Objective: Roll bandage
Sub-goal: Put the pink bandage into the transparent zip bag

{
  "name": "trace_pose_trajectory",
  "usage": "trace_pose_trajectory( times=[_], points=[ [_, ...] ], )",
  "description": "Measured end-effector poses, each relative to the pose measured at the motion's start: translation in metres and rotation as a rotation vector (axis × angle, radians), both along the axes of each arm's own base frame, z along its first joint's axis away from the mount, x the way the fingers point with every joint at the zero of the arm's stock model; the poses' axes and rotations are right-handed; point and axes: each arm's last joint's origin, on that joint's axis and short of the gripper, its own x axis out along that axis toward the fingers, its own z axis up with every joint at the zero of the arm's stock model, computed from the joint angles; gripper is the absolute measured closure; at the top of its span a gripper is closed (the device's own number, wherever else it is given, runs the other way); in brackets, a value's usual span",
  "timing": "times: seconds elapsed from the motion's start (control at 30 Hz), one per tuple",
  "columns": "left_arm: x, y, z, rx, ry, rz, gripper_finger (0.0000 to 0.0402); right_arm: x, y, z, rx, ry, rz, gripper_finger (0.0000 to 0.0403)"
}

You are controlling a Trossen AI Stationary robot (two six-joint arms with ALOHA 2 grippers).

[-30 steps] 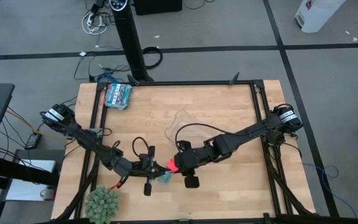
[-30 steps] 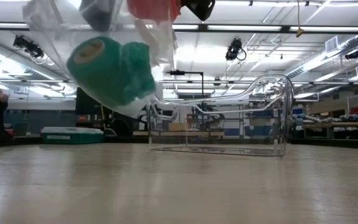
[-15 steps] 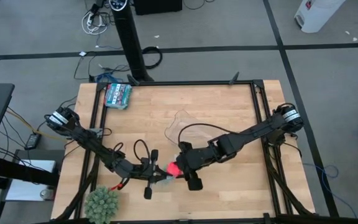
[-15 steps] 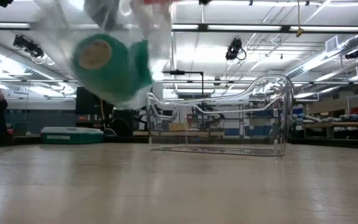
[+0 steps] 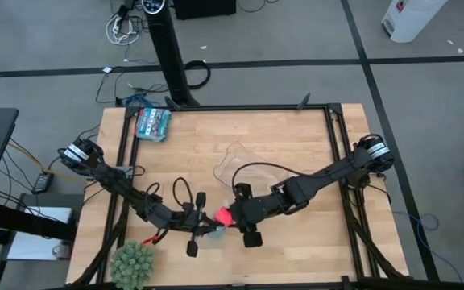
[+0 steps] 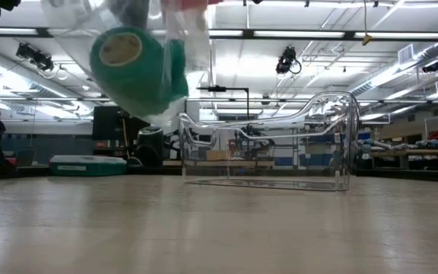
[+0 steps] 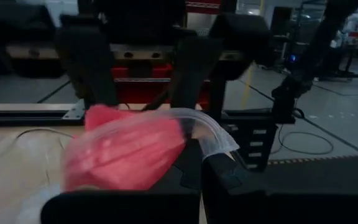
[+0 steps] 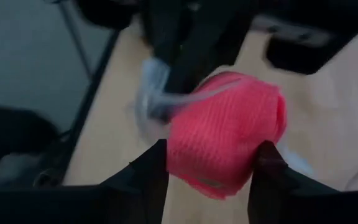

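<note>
The bandage is a chunky pink-red roll, shown near the table's front middle in the high view. My right gripper is shut on it. My left gripper is shut on a clear plastic bag held above the table. A teal roll hangs in the bag's bottom. In the left wrist view the pink roll sits at the bag's mouth behind a clear layer. In the low view only a sliver of the roll shows at the top edge. My left gripper holds the bag by its upper edge, which runs down between the dark fingers; the place of contact is hidden by them. The bag hangs slack below, clear of the table. My right gripper pinches the pink roll's two sides between its fingers, coming at a downward slant from the table's right. The roll is lifted clear of the table and meets the bag's mouth.
A clear plastic container stands on the table behind the grippers, also shown in the high view. A teal box lies at the far left corner. A green plant stands at the near left edge.
Both grippers have gone up a little and slightly toward the table's near edge, so the pink roll has almost left the top of the low view. The bag has swung, and the teal roll in it has turned its open end toward the low camera.
</note>
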Motion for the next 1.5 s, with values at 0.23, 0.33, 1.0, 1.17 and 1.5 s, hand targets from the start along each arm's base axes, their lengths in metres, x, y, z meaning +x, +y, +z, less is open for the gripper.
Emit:
trace_pose_trajectory(
  times=[0.23, 0.33, 1.0, 1.17, 1.5],
  points=[
    [0.000, 0.000, 0.000, -0.006, 0.006, -0.024, 0.0399, 0.001, 0.003, 0.002, -0.037, -0.035, 0.028, 0.0251],
    [-0.001, -0.003, -0.001, -0.003, 0.005, -0.046, 0.0399, 0.005, 0.002, 0.005, 0.035, -0.051, 0.207, 0.0252],
    [-0.001, -0.003, 0.002, 0.019, -0.022, -0.094, 0.0399, 0.022, -0.036, 0.009, 0.091, -0.092, 0.155, 0.0255],
    [0.000, -0.002, 0.002, 0.058, -0.034, -0.083, 0.0399, 0.020, -0.036, 0.006, 0.100, -0.054, 0.191, 0.0255],
    [0.000, -0.001, 0.002, 0.085, -0.035, -0.038, 0.0399, 0.007, -0.031, 0.000, 0.048, 0.062, 0.155, 0.0269]
  ],
)
